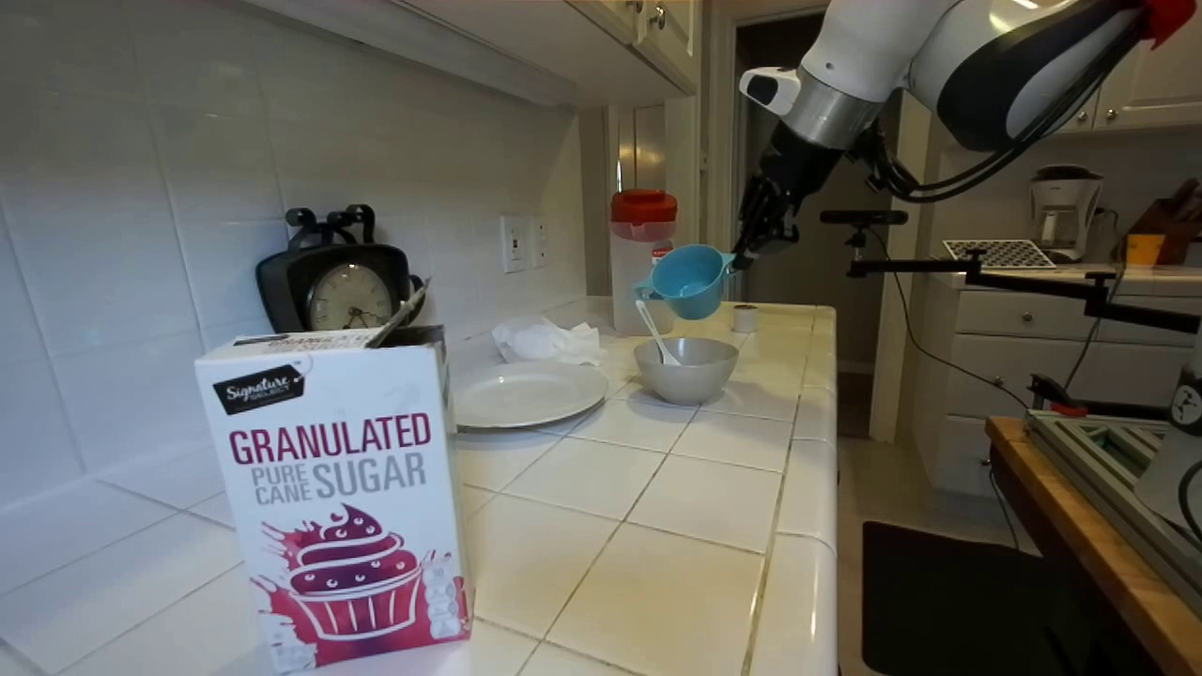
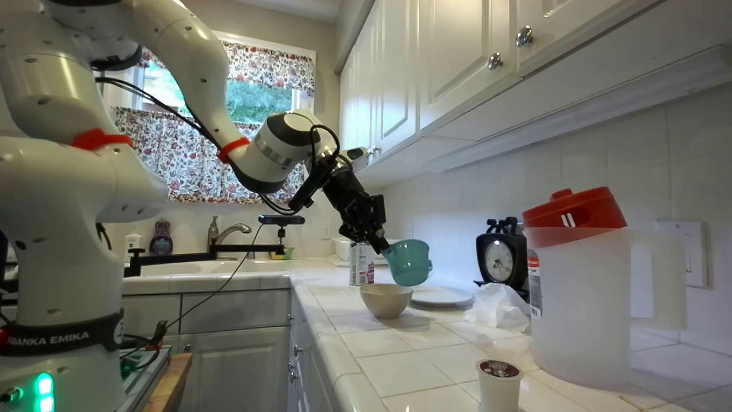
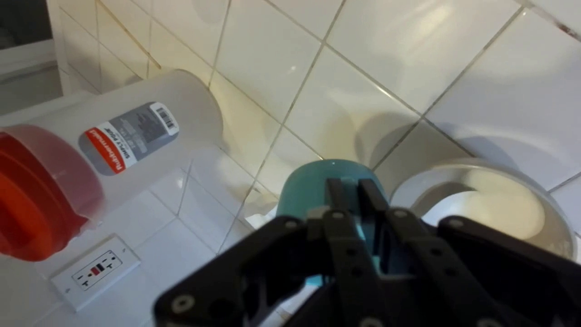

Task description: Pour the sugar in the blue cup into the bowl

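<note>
OK, jaws first: nearly pressed together, just a sliver of gap, pinching the blue cup (image 1: pixel 693 282). Looks like they have its short handle (image 1: pixel 727 262), at the cup's 2 o'clock in an exterior view; wrist view hides the exact contact. Cup hangs tipped, off the bench (image 1: pixel 657 573), mouth turned sideways rather than up. Inner wall that shows is plain blue; can't tell if sugar sits deeper.

Handling guess: moulded plastic, so light, stiff, hard to break, a bit slick. Handle is the right spot to hold; a narrow pinch there may let the cup swivel as the load shifts, so turn slowly. Small ear (image 1: pixel 643 289) opposite, around 9 o'clock, could be a backup hold.

Next out, bowl (image 1: pixel 690 380): 6 to 7 o'clock from the cup in both exterior views, 3 o'clock in the wrist view, not touching it. Can't tell if the mouth lines up fully. White spoon (image 1: pixel 653 329) leans in the bowl, stem toward 11 o'clock, near the cup; could get bumped. Pale patch inside, spoon or sugar unclear.

Farther: plate (image 1: pixel 531 392) at the bowl's 9 o'clock, sugar box (image 1: pixel 329 451) at 8, red-topped pitcher (image 3: pixel 195 109) at the cup's 10 in the wrist view.
</note>
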